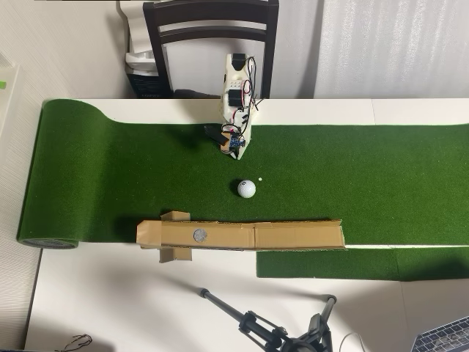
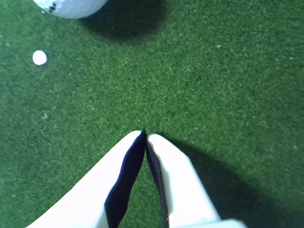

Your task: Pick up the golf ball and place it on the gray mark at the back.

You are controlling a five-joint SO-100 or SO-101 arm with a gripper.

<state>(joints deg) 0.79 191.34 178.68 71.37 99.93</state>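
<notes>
Approach step: gripper (image 2: 145, 133) has its fingers pressed together, holding nothing; golf ball (image 2: 71, 7) rests on the green turf (image 2: 213, 95), far-left in the wrist view, beside a white dot (image 2: 39, 57); next move likely requires opening the fingers, then advancing to straddle the ball.

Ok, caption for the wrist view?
Shut gripper above green turf, golf ball ahead at the top edge.
</notes>
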